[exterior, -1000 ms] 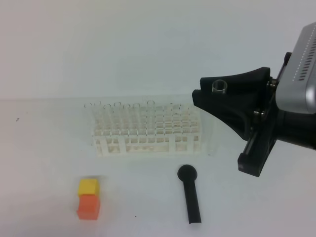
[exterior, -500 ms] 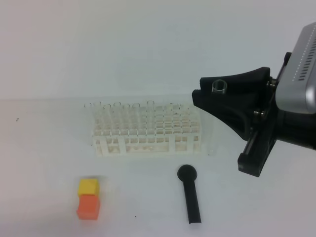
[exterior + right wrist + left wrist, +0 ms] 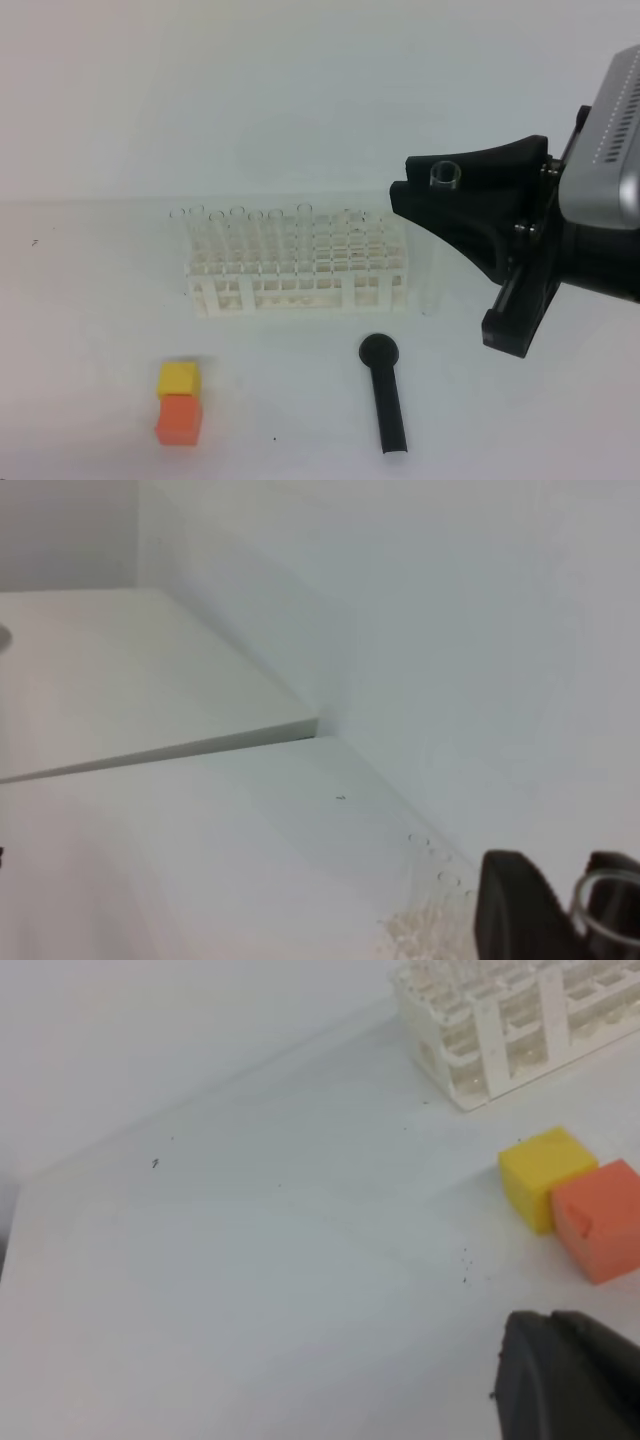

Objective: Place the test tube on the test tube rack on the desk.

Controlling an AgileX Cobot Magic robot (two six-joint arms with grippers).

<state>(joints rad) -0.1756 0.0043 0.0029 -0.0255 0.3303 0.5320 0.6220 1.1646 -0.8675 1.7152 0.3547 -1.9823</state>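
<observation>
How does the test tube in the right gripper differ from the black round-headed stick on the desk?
The test tube is clear glass; the black stick is opaque. The tube stands upright, clamped in the right gripper above the desk; the stick lies flat on it. Both are long and slender.

Lab bench: white tube rack (image 3: pixel 298 262), glass tubes (image 3: pixel 236 214).

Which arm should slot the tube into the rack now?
Right. The right gripper already holds the test tube upright, just right of the rack. The left gripper is shut and empty, near the blocks.
</observation>
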